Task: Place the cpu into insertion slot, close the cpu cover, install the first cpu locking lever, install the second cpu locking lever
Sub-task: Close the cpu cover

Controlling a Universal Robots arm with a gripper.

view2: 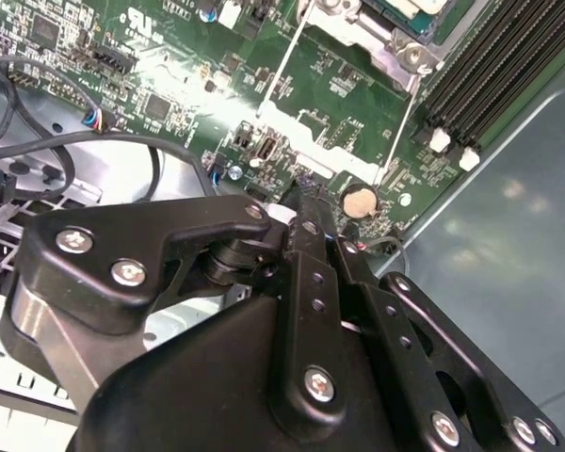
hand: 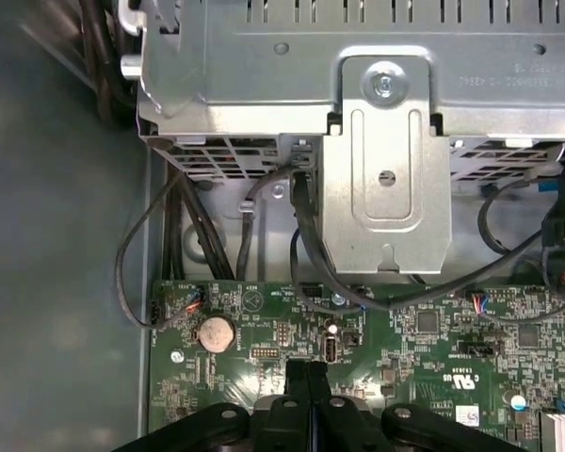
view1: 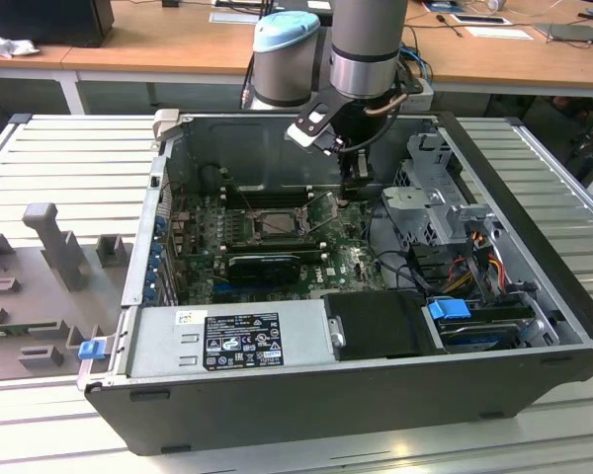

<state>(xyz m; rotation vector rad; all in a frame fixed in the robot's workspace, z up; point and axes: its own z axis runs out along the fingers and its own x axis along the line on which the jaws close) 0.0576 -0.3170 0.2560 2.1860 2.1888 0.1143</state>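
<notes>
Slatted metal table (view1: 59,148) below wooden desks (view1: 178,44), carrying one open computer case (view1: 376,395) laid on its side. Counted inside, from the exterior view: one green motherboard (view1: 351,259), one long black ribbed card (view1: 265,265), one labelled power supply (view1: 227,341), two blue clips (view1: 94,348). One robot arm (view1: 368,39) hanging in from 12 o'clock, with one gripper (view1: 357,186) low over the board's edge, fingers pressed together on nothing.

At 9 o'clock from the gripper, well apart: the cpu (view1: 275,225), lying flat and face up in the insertion slot (view1: 275,242). Square, so no long axis; sides in line with the memory slots (view1: 267,197), which run 9 to 3 just beside it at its 12 o'clock. Silvery cpu cover (view1: 301,225) looking flat around it; whether latched, cannot tell.

Seen in the second wrist view: closed fingers (view2: 311,235) near one coin cell (view2: 360,199), two thin wire levers (view2: 281,66) slanting away from the socket's corner, two white latches (view2: 440,139) ending the memory slots. Seen in the first wrist view: same coin cell, plus one steel drive cage (hand: 386,169) and black cables (hand: 306,245) past the board's edge.
</notes>
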